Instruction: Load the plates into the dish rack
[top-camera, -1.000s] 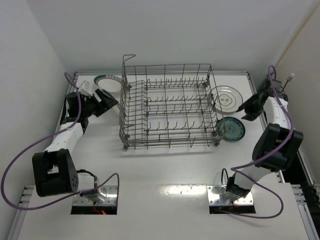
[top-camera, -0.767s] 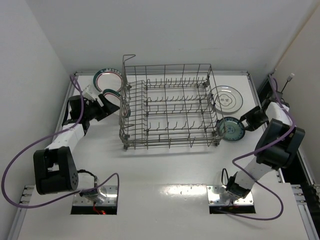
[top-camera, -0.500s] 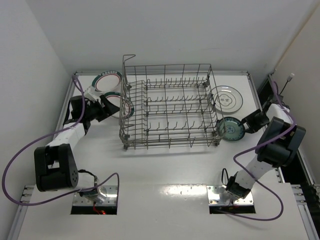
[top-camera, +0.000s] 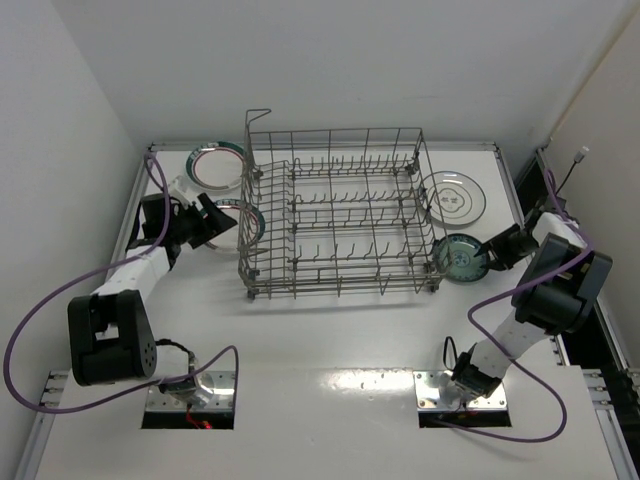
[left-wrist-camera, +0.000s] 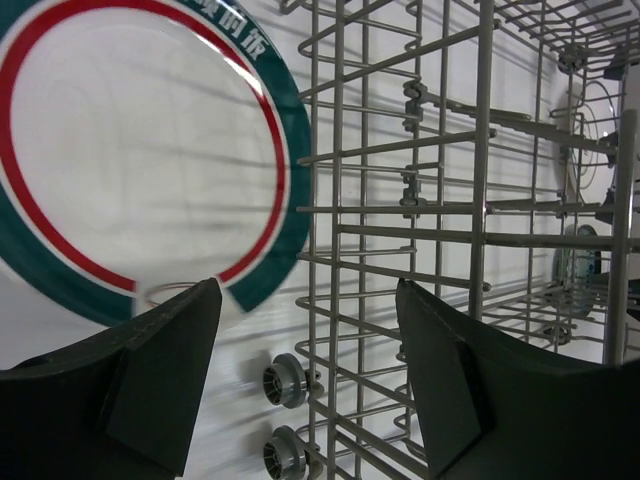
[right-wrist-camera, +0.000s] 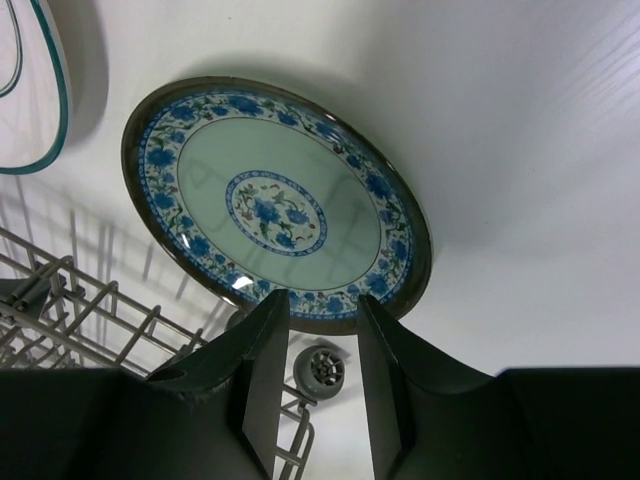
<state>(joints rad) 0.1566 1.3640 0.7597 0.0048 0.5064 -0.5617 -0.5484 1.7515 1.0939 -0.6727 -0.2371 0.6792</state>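
The grey wire dish rack (top-camera: 340, 215) stands mid-table with nothing in it. One green-and-red rimmed plate (top-camera: 218, 163) lies at the far left. A second one (top-camera: 248, 222) sits against the rack's left side, in front of my left gripper (top-camera: 215, 222). In the left wrist view that gripper (left-wrist-camera: 305, 290) is open wide, with this plate's (left-wrist-camera: 140, 150) lower rim by the left finger (left-wrist-camera: 160, 370). My right gripper (top-camera: 495, 250) is narrowly open. Its tips (right-wrist-camera: 320, 300) are at the near rim of the teal patterned plate (right-wrist-camera: 275, 210), holding nothing. The white plate with the thin dark ring (top-camera: 452, 195) lies beyond.
The rack's small wheels (left-wrist-camera: 285, 380) rest on the table beside the left gripper. Another wheel (right-wrist-camera: 320, 368) shows between the right fingers, under the teal plate's rim. White walls enclose the table at left, back and right. The white plate's edge (right-wrist-camera: 20, 80) shows in the right wrist view.
The left gripper moved nearer along the rack's left side, and one green-and-red plate came with it, off the far-left plate. The right gripper moved from beside the white plate to the teal plate.
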